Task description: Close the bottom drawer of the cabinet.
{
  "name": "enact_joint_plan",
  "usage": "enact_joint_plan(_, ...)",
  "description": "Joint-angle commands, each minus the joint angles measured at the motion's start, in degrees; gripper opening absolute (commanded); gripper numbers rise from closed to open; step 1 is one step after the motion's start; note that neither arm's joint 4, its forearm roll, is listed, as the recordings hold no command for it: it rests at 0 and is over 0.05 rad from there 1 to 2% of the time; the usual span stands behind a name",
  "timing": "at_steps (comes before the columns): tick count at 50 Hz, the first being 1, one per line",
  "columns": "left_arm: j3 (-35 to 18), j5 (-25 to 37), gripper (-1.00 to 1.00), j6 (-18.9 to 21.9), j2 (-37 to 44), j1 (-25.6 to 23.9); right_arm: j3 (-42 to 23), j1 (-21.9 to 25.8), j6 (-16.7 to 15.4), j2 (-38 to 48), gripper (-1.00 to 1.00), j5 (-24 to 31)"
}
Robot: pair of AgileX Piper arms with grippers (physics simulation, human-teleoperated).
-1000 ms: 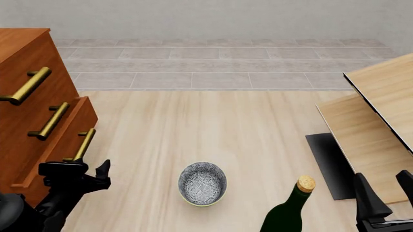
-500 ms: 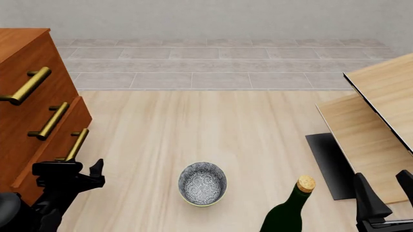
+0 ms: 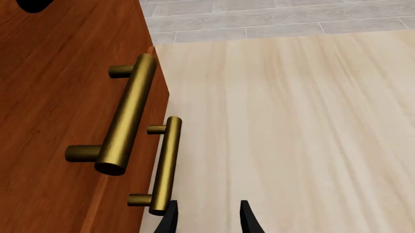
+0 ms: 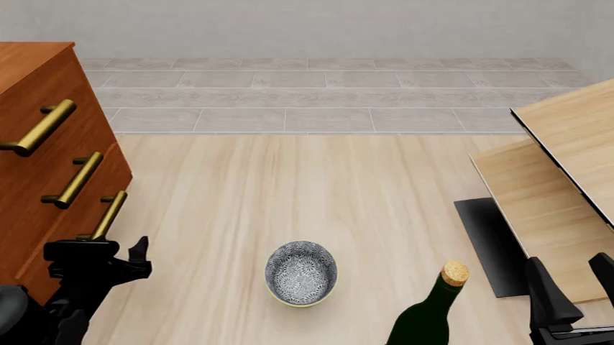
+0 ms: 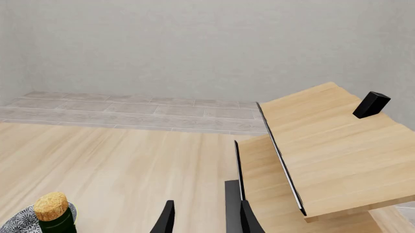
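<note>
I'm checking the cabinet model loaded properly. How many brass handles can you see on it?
3, all on the cabinet at the table's left: top handle, middle handle, and bottom drawer's handle, just ahead of the left gripper. None seem hidden.

Cabinet left, panels right, bowl and bottle near the front.
The cabinet (image 4: 39, 154) stands at the table's far-left edge, with the bottom drawer (image 4: 72, 233) lowest of its three fronts. The left gripper (image 4: 115, 262) sits just in front of that drawer's handle (image 4: 103, 218). The bowl (image 4: 301, 273) lies centre-front on the table (image 4: 287, 187); the bottle (image 4: 433, 310) stands right of it, nearer the camera. The panels (image 4: 556, 180) lean at the right edge, with the right gripper (image 4: 576, 287) just before them.
</note>
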State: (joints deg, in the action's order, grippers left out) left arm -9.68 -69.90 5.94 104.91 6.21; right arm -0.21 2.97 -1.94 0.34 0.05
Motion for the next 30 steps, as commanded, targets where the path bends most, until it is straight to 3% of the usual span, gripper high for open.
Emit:
enact_joint_plan(1,-0.15,0.01,1.00,0.97,0.89,2.21,0.04,-0.03,0.02,0.07,1.00,-0.10)
enact_joint_plan(30,0.04,0.01,1.00,2.19,0.35,4.93,0.00,-0.11,0.40,0.12,1.00,-0.04)
